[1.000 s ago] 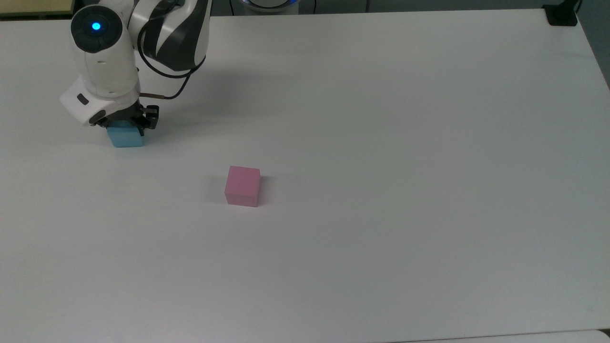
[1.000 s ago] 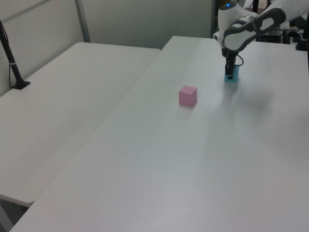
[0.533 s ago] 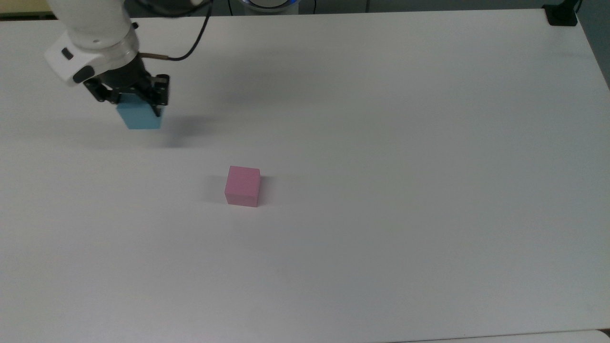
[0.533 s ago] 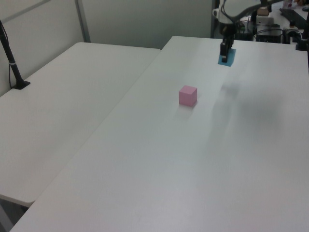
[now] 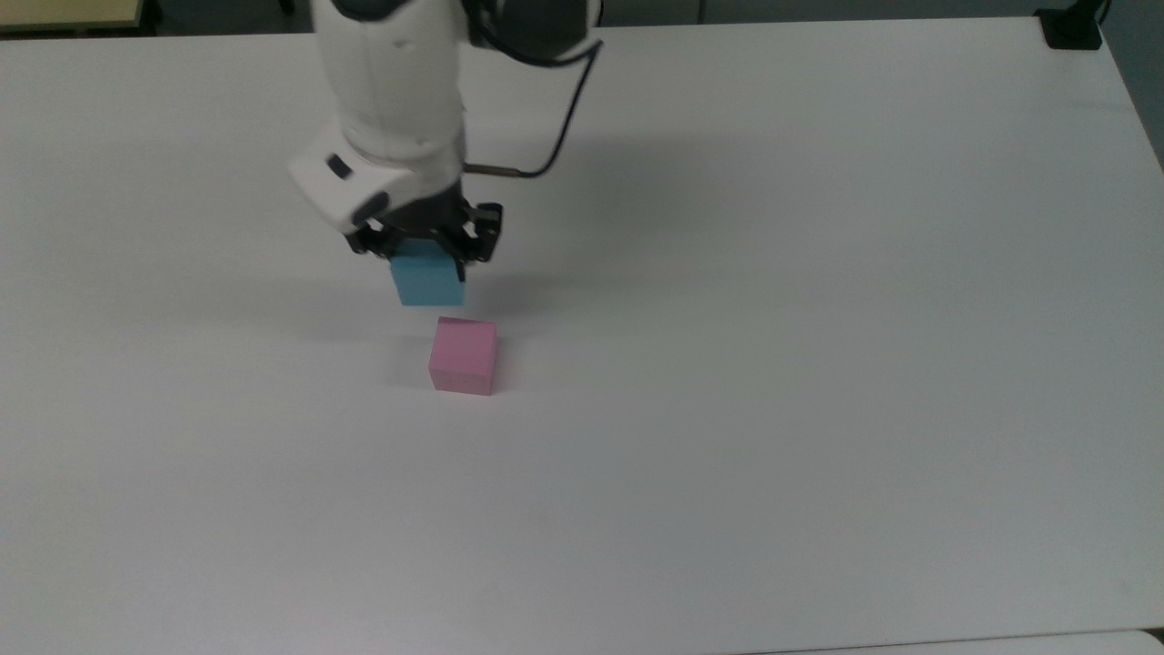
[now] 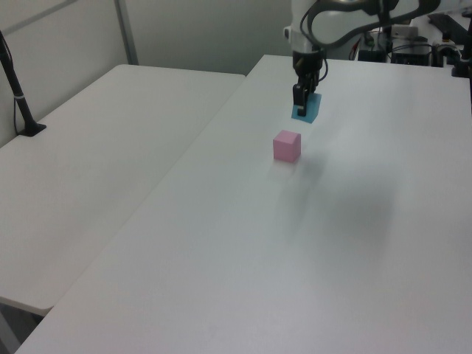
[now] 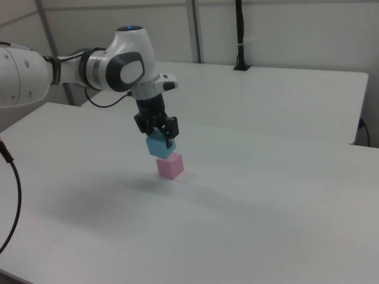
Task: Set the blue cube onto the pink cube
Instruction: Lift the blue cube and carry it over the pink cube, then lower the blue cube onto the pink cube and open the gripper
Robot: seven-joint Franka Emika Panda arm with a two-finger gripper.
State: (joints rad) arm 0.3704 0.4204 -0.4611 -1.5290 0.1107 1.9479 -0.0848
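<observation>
Arm [image 7: 35, 74]: we reach in from the right view's left | wrist: pointing down | gripper [image 5: 426, 259]: fingers clamped on the blue cube [image 5: 427, 282], held aloft

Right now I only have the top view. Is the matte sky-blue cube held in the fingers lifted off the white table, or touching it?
Observer: Lifted. In the right view the matte sky-blue cube hangs in the fingers, clear of the white table.
Operator: Is it high enough to clear the other block?
Observer: Comfortably, I'd judge. Its underside is well above the top of the matte pink cube, and it sits offset toward the right view's left.
</observation>
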